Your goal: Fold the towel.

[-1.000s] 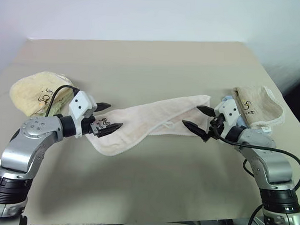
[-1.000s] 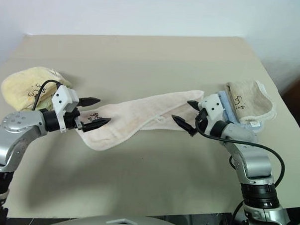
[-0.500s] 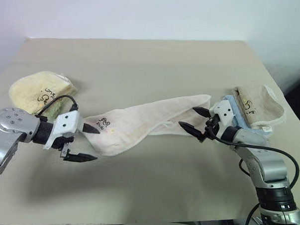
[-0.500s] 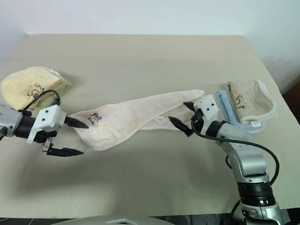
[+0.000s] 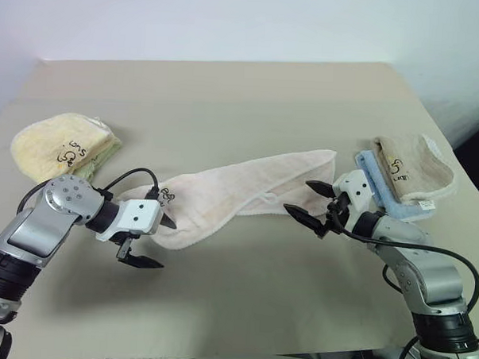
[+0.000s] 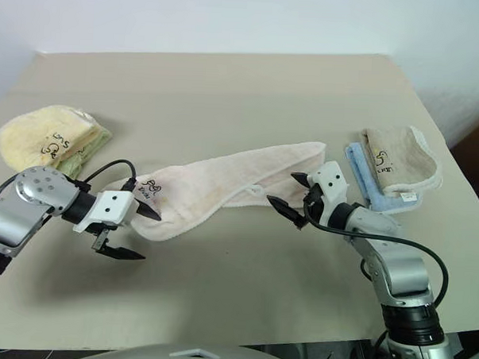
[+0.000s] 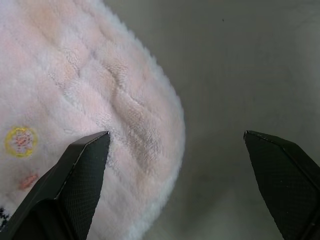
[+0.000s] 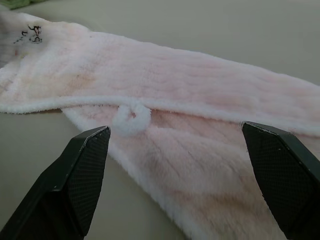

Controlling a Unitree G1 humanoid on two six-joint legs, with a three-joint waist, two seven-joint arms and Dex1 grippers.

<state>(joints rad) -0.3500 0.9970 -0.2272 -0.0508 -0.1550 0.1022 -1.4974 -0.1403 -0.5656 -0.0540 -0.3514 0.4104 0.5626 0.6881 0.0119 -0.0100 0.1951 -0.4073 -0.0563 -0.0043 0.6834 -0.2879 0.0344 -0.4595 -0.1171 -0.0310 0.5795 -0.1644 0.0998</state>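
- Black fingers of the left end effector (image 5: 148,241) now stand spread wide and point down toward the desk (image 5: 227,107) at the towel's near left end; a second ago this end effector hung higher and lay over the cloth, pointing across it.
- That drop and turn of the wrist reads as lining up for a pinch on the end of the towel (image 5: 231,191), so the folding itself looks not yet begun.
- From the left wrist view, one finger (image 7: 82,165) sits over the rounded terry edge while the other hangs over bare desk, so the hem lies between them; whether the finger actually touches the cloth I cannot tell.
- Nothing is held on that side.
- The right end effector (image 5: 308,202) has barely shifted since then; its fingers are also spread wide and empty, aimed at the towel's other end, just beside it.
- Its wrist view shows the small white loop tag (image 8: 131,117) on the long edge, between the two fingers and ahead of them.
- The pale pink towel lies flat as a long band running diagonally across the middle of the desk, with small black print near its left end.
- Farther out, a folded yellow towel (image 5: 58,144) sits at the left edge, and a beige towel (image 5: 411,167) on a blue cloth (image 5: 378,185) at the right; both are apart from the work.
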